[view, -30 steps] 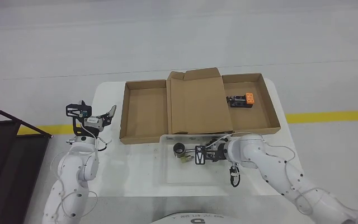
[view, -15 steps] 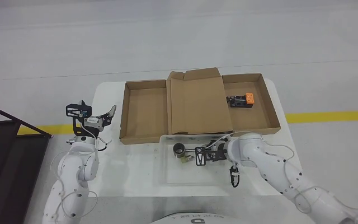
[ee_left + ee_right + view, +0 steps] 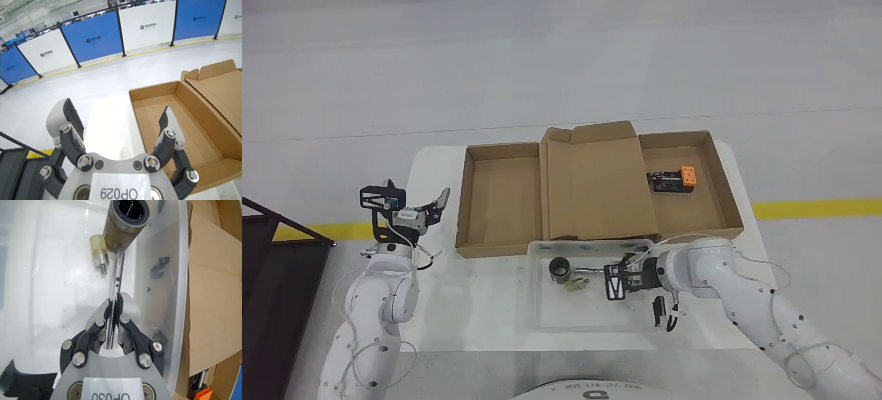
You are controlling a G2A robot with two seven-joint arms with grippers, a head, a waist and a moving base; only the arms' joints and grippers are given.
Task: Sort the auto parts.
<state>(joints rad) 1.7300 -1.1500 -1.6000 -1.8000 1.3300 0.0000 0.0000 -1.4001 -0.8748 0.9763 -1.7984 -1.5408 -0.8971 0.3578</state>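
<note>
My right gripper (image 3: 114, 302) (image 3: 610, 280) is shut on a thin steel rod (image 3: 117, 275) (image 3: 589, 271) inside the clear plastic tray (image 3: 547, 312). The rod's far end lies against a grey cylindrical bushing (image 3: 125, 224) (image 3: 561, 267). A small cream-capped stud (image 3: 98, 252) lies beside the bushing. An orange and black part (image 3: 675, 179) rests in the right compartment of the cardboard box (image 3: 722, 190). My left gripper (image 3: 119, 119) (image 3: 407, 205) stands open with nothing in it over the table's left edge, beside the box's left compartment (image 3: 179, 121).
The box's middle flap (image 3: 597, 180) lies flat between its two compartments, just behind the tray. The tray's curved wall (image 3: 177, 306) runs close to my right gripper. A dark rack (image 3: 267, 270) stands off the table's left side.
My right gripper has drawn back to the right inside the tray, with the rod held in it. The left arm has kept still.
</note>
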